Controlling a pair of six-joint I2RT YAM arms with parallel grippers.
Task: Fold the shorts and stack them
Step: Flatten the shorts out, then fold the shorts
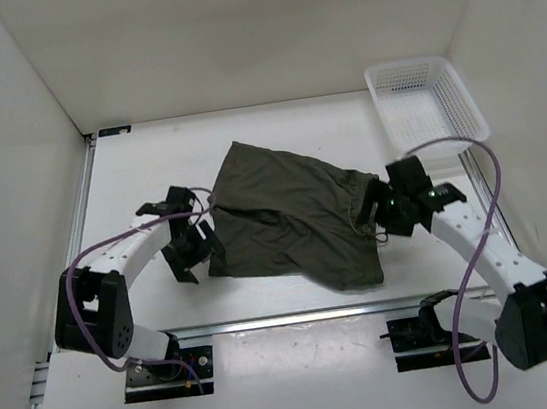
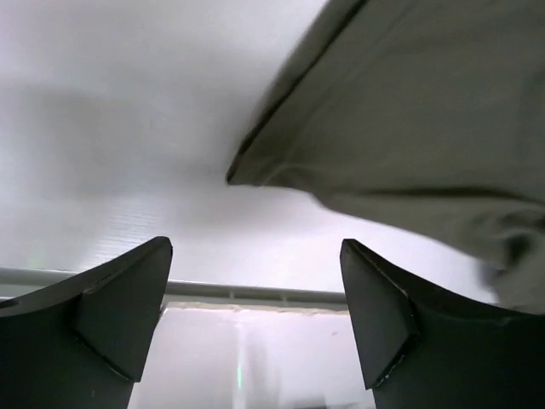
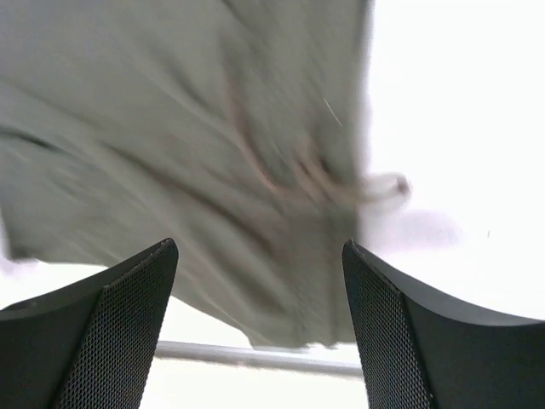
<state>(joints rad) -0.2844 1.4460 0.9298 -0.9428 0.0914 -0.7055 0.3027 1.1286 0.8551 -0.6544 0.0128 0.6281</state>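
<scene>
At the middle of the white counter point(image 1: 274, 129): one pair of dark olive shorts point(image 1: 290, 217), lying flat but rumpled, partly doubled over, one corner trailing toward 6 o'clock. Not yet a neat fold, by the look of it.

Likely to handle as soft, light and limp: no stiffness to hold a shape, prone to sag when lifted by a single point, apt to bunch rather than slide on the matte surface. Nothing fragile. Best taken by pinching two corners of one edge at once, so as to carry the cloth over flat. At 3 o'clock, worth steering clear of the thin drawstring point(image 3: 385, 186) looped out past the edge, or risk lifting the cord alone.

At 9 o'clock of the cloth, the left pincer point(image 2: 255, 245): spread wide, nothing between the tips, low over bare counter just beside a fabric corner. At 3 o'clock, the right pincer point(image 3: 259, 245): likewise wide and gripping nothing, poised over the edge with the cord. Blurred there, so fine folds impossible to tell.

Around all this, plain white walls point(image 1: 230, 29) close in on three sides. At 1 o'clock, apart from the cloth, a white mesh basket point(image 1: 427, 104). Along 6 o'clock, a metal rail point(image 1: 298, 317). Sideways room judged tight for wide swings
</scene>
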